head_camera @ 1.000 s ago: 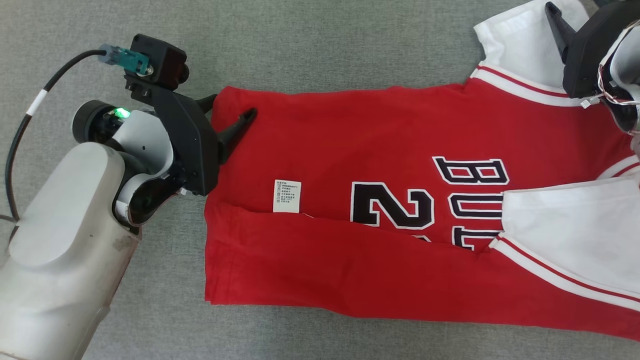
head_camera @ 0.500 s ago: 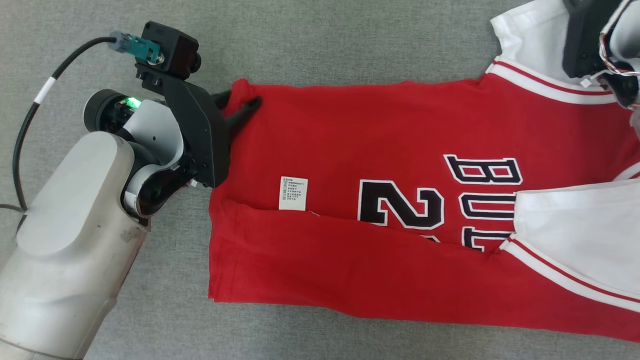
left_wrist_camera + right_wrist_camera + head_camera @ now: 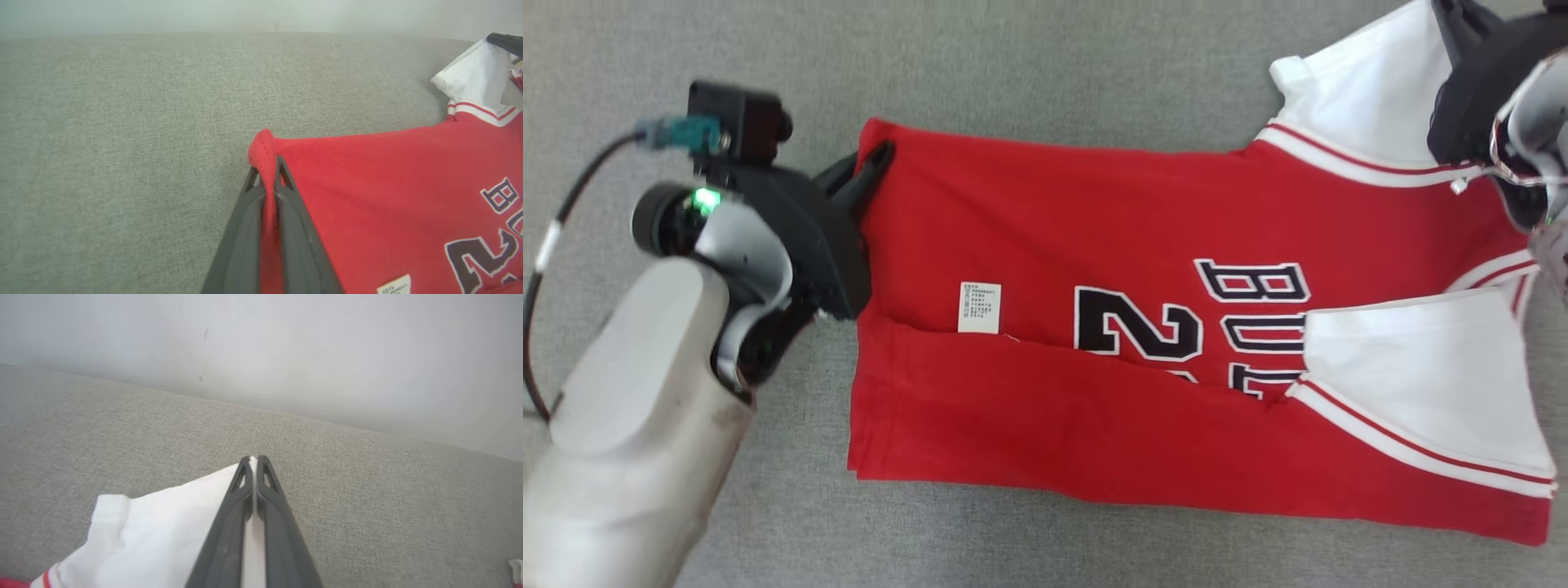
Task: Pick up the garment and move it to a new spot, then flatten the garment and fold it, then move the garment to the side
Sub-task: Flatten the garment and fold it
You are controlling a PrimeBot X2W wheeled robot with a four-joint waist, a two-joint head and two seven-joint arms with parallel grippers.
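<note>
The garment [image 3: 1094,229] is a red jersey with white sleeves and black lettering, lying sideways on the grey cloth surface, its near long edge folded over. My left gripper [image 3: 870,159] is shut on the far left hem corner; in the left wrist view the red fabric [image 3: 267,163] is pinched between the dark fingers [image 3: 245,228]. My right gripper [image 3: 1462,16] is at the top right, shut on the far white sleeve [image 3: 1372,98]. The right wrist view has white fabric [image 3: 163,522] squeezed between the right gripper [image 3: 254,459] fingers.
A grey fabric surface [image 3: 1054,65] lies under and around the jersey. A white care label [image 3: 978,308] shows on the red body. A black cable [image 3: 572,212] loops off my left wrist at the left edge. A pale wall [image 3: 286,355] rises behind the surface.
Both grippers have gone from open to shut on the garment: the left on the hem corner, the right on the white sleeve. The head view has shifted a little.
</note>
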